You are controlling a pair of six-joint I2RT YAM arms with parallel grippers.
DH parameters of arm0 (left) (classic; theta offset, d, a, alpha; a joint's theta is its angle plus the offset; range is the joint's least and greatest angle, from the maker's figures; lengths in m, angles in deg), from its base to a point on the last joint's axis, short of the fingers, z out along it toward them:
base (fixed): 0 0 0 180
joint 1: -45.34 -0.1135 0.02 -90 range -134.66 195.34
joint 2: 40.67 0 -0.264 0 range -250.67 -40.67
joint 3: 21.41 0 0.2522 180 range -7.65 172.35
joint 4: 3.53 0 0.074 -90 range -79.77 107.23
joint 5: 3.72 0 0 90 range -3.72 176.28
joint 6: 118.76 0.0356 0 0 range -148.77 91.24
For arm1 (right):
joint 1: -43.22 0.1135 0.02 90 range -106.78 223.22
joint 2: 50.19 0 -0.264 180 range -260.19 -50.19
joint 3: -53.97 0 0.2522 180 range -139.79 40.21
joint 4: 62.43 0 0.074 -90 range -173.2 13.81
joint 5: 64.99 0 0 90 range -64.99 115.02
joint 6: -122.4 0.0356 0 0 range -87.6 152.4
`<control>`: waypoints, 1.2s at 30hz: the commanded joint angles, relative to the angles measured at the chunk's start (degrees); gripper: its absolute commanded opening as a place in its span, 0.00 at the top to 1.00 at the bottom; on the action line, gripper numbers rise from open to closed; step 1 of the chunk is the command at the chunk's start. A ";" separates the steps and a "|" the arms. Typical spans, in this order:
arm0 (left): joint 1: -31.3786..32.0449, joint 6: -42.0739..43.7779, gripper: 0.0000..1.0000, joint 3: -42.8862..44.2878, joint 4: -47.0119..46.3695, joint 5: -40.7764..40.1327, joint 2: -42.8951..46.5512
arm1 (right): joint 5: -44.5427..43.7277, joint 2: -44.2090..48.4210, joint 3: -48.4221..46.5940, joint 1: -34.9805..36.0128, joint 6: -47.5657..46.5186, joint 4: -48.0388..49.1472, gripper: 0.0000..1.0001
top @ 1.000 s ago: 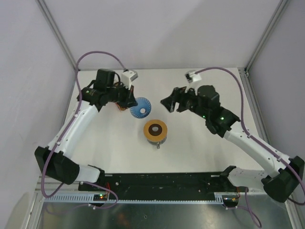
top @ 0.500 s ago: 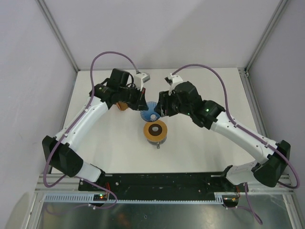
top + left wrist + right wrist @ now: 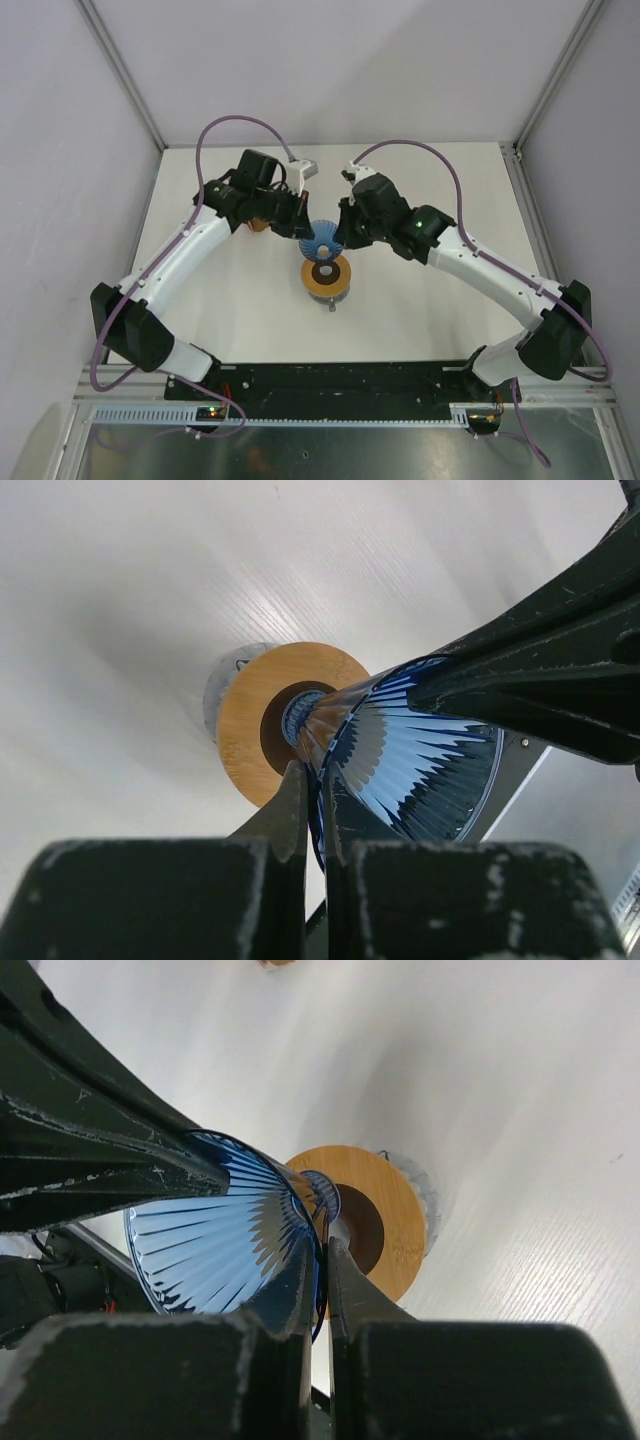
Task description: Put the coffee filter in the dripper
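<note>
The coffee filter, a blue ribbed cone (image 3: 320, 243), hangs tilted, its narrow tip just over the dark hole of the orange-brown ring collar (image 3: 327, 277), which rests on the table on its greyish base. My left gripper (image 3: 303, 232) is shut on the cone's rim from the left, and my right gripper (image 3: 340, 238) is shut on the rim from the right. The left wrist view shows the left gripper (image 3: 317, 780) pinching the thin blue wall of the cone (image 3: 420, 770). In the right wrist view the right gripper (image 3: 322, 1250) does the same. The coffee filter is in view.
An orange-brown object (image 3: 258, 224) lies on the table behind my left wrist, mostly hidden by it. The white table (image 3: 430, 300) is walled by pale panels on the left, back and right. The arms' black base rail (image 3: 340, 380) runs along the near edge.
My right arm has swung in to the left and shut its open jaws on the cone's rim. The left arm has carried the cone rightward, over the ring collar.
</note>
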 commanded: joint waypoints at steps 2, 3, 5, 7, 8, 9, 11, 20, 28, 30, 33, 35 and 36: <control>1.57 -2.56 1.00 -1.87 -1.64 5.35 2.29 | 5.30 -1.67 -3.44 0.47 1.13 -3.09 1.00; 1.58 -2.58 1.00 -2.31 -1.61 5.44 2.26 | 6.55 -2.01 -3.51 0.42 1.56 -3.48 1.00; 1.59 -2.44 1.00 -2.96 -1.57 5.31 2.41 | 7.84 -2.78 -3.60 0.32 2.19 -4.33 1.00; 1.59 -2.45 1.00 -3.36 -1.58 5.63 2.29 | 8.47 -3.19 -3.69 0.07 2.37 -4.94 1.00; 1.59 -2.62 1.00 -3.27 -1.58 5.88 1.95 | 8.66 -3.22 -3.72 -0.17 2.44 -5.11 1.00; 1.59 -2.70 1.00 -3.14 -1.63 6.28 1.65 | 8.93 -3.10 -3.73 -0.38 2.48 -5.15 1.00; 1.59 -2.82 1.00 -2.64 -1.60 6.86 1.18 | 9.71 -2.46 -3.75 -1.02 2.62 -5.08 1.00; 1.68 -3.35 1.00 -4.08 -1.97 8.98 0.08 | 13.86 -3.22 -3.75 -2.84 2.72 -7.05 1.00; 1.68 -3.04 1.00 -5.09 -2.43 8.82 -1.87 | 13.47 -4.93 -3.75 -3.08 1.87 -7.11 1.00; 1.66 -3.11 1.00 -5.24 -2.56 8.92 -2.34 | 13.68 -5.31 -3.75 -3.28 1.65 -7.12 1.00; 1.68 -3.15 1.00 -4.72 -2.55 9.10 -2.97 | 13.49 -5.39 -3.75 -3.65 1.45 -7.06 1.00; 1.70 -3.05 1.00 -4.44 -2.51 9.12 -3.16 | 13.31 -5.43 -3.73 -3.78 1.31 -7.09 1.00; 1.69 -2.96 1.00 -4.47 -2.53 9.08 -3.19 | 13.32 -5.56 -3.74 -3.86 1.21 -7.24 1.00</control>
